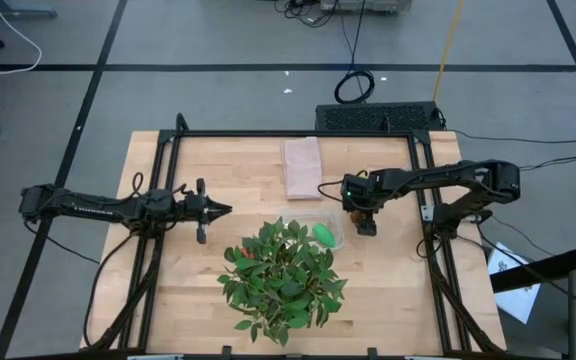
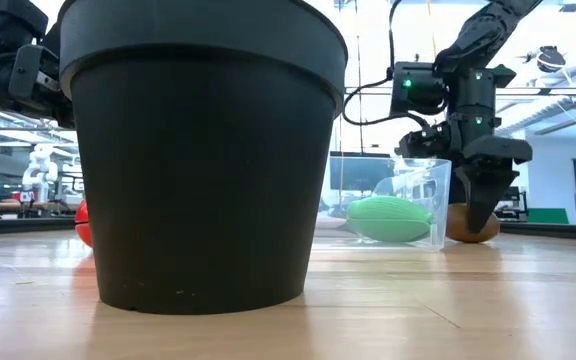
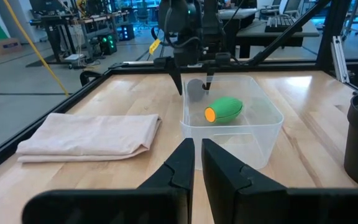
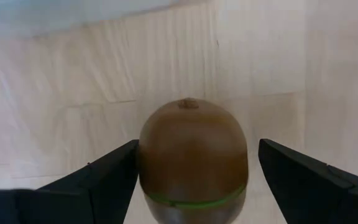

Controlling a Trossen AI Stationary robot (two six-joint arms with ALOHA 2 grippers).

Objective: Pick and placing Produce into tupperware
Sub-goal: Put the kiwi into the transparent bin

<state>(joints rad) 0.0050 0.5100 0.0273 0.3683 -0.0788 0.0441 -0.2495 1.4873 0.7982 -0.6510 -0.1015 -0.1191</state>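
Observation:
My right gripper [image 1: 366, 226] points down at the table just right of the clear tupperware [image 1: 320, 230], open. Its fingers stand on either side of the brown kiwi [image 4: 192, 158], which rests on the table outside the tub [image 2: 393, 200]. The green oval [image 3: 224, 109] lies inside the tub. The red piece [image 2: 83, 222] sits on the table behind the pot's left side in the low view. My left gripper [image 1: 218, 210] hovers shut to the left of the tub, pointing toward it. My right gripper comes at the kiwi from above, pointing down, with the kiwi standing on the table between its fingers. One finger [image 4: 107, 174] lies right against the kiwi's side [image 4: 146, 155]; whether it touches I cannot tell. The other finger [image 4: 303, 174] stands clear of it.
A potted leafy plant [image 1: 283, 275] in a big black pot [image 2: 203, 150] stands near the table's near edge, close to the tub. A folded pinkish-beige cloth [image 1: 303, 167] lies toward the far edge. Bare wood shows right of the kiwi [image 1: 398, 260].

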